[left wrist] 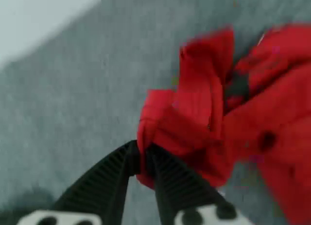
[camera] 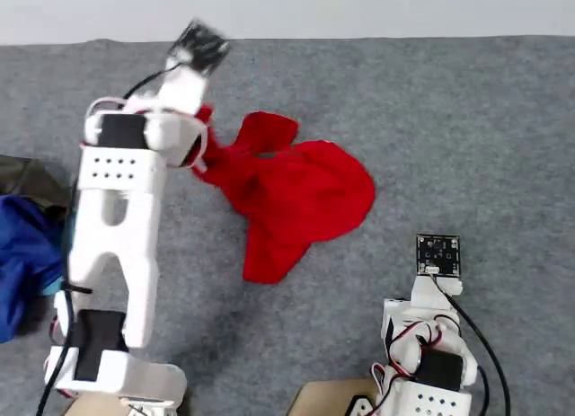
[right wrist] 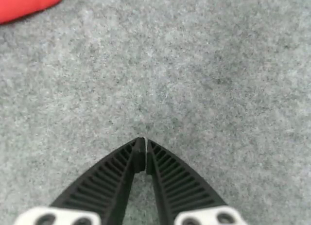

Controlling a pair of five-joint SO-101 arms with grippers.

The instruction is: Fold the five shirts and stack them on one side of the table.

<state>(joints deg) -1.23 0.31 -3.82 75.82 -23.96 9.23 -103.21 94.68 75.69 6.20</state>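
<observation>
A red shirt (camera: 301, 196) of soft fabric is seen lying crumpled near the middle of the grey felt-like table cover (camera: 467, 110). One loose flap is turned up toward 12 o'clock and a narrower tail is drawn out toward 6 o'clock.

The white left arm (camera: 112, 227) is stretched from the 7 o'clock corner toward 11 o'clock, and its wrist is placed at the 10 o'clock edge of the red shirt. In the left wrist view, the left gripper (left wrist: 144, 156) is shown with its black ribbed fingers pressed together on a bunched fold of the red shirt (left wrist: 214, 132). The fold is pinched between the tips, and the rest of the cloth trails away from it.

The right arm (camera: 427, 362) is folded back at 5 o'clock, well apart from the red shirt. In its wrist view, the right gripper (right wrist: 145, 148) is seen with its tips closed against each other over bare grey cover, with nothing held. A small patch of the red shirt (right wrist: 29, 0) is visible at a corner of that view.

At the 9 o'clock edge, a bundle of blue cloth (camera: 22, 254) is heaped, and a dark olive cloth (camera: 27, 175) lies just beside it. A flat tan piece (camera: 328, 400) is seen at 6 o'clock.
</observation>
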